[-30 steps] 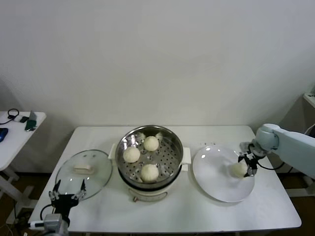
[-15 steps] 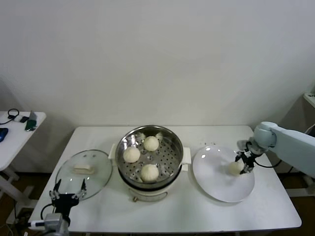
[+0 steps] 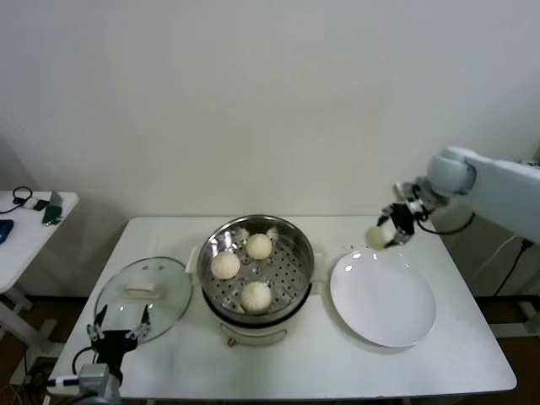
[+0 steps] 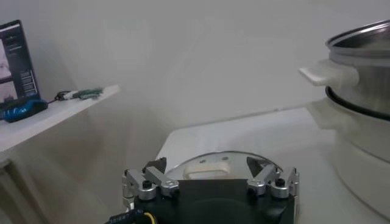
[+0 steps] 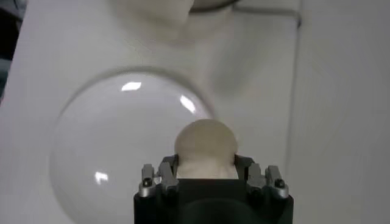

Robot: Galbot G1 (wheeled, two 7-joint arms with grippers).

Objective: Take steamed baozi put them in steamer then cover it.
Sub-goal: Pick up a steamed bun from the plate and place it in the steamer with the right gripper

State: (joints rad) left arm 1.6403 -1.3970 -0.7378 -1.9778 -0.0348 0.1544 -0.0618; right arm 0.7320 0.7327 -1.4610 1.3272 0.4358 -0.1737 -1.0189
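Right tool (image 3: 390, 234) gripping a baozi (image 3: 376, 237) above plate (image 3: 384, 308), three baozi in steamer (image 3: 294, 261)

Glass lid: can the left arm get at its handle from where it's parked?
Probably yes. The left gripper sits open at the table's near edge, just short of the glass lid. The lid's handle lies bare, with nothing between it and the gripper.

White rounded arm (image 3: 494, 181), black metal-tipped claw (image 3: 396, 221).

cover (image 3: 143, 294) left of steamer (image 3: 256, 268) — plate (image 3: 382, 297) right, three baozi (image 3: 256, 296) inside
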